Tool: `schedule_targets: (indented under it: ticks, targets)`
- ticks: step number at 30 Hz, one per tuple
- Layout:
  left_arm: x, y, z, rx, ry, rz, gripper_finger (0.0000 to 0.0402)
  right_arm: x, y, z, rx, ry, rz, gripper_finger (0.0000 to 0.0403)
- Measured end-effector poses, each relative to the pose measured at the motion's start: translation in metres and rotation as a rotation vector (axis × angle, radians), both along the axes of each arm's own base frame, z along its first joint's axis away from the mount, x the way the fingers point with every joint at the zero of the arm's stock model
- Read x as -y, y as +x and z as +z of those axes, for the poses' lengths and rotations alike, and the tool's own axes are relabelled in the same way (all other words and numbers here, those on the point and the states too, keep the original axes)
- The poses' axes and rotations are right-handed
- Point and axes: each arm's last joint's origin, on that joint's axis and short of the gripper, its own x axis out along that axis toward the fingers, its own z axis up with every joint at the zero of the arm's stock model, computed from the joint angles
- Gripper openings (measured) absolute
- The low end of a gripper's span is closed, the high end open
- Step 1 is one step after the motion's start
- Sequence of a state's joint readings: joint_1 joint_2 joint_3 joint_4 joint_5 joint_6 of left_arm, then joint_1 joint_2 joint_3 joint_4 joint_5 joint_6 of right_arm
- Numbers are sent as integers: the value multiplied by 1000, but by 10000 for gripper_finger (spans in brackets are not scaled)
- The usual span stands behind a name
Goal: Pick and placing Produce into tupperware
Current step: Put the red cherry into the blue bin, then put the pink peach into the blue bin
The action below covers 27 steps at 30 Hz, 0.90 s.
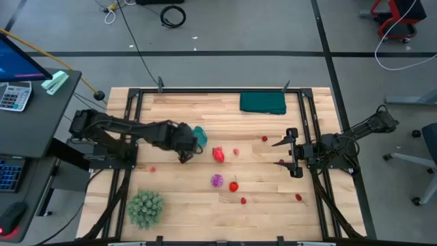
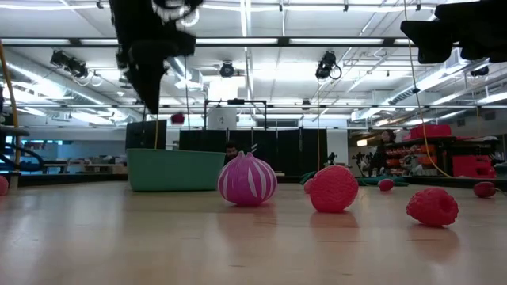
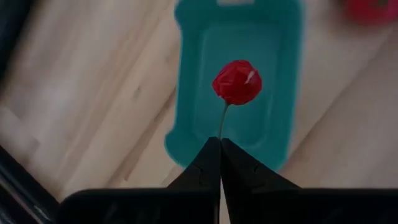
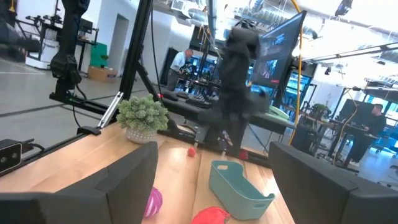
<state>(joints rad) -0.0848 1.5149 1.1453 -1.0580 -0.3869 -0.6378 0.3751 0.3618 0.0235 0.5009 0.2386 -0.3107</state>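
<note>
My left gripper (image 1: 187, 149) is shut on the stem of a small red ball (image 3: 237, 81). It holds the ball over the teal container (image 3: 193, 93), which stands left of the table's middle (image 1: 200, 135). In the low view the ball (image 2: 177, 119) hangs above the container's wall (image 2: 174, 170). A red piece (image 1: 218, 154), a spiky magenta piece (image 1: 217, 180), a strawberry (image 1: 233, 185) and several tiny red balls lie on the table. My right gripper (image 1: 290, 152) is open and empty at the table's right side. My left gripper pinches the thin stem (image 3: 221, 129) of the small red ball between its two fingertips, at the stem's free end. The fingers point down from above. The ball stands out beyond the fingertips, lifted clear above the container.
A fuzzy green plant (image 1: 145, 208) stands at the near left corner. A dark green folded cloth (image 1: 263, 102) lies at the far edge. In the low view the magenta piece (image 2: 248, 179) and two red berries (image 2: 333, 188) (image 2: 432, 207) lie right of the container.
</note>
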Motion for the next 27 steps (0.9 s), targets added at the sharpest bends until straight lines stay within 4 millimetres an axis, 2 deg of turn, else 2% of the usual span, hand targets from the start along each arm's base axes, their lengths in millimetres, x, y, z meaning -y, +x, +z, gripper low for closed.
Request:
schedule_targets:
  ticks: [3,7,16,21,27]
  targets:
    - [-17,-5,-19,-39,-31,57,8,0,0,0,0,0,0,316]
    - [-25,-10,-33,-63,-96,81,10,0,0,0,0,0,0,316]
    - [-23,-9,-34,-75,-137,-10,38,0,0,-1,-7,-2,0,316]
    - [-23,-8,-34,-65,-137,-13,65,0,0,-1,-7,-1,0,316]
    - [-22,-15,-29,-136,-145,16,102,0,0,-1,-7,1,0,316]
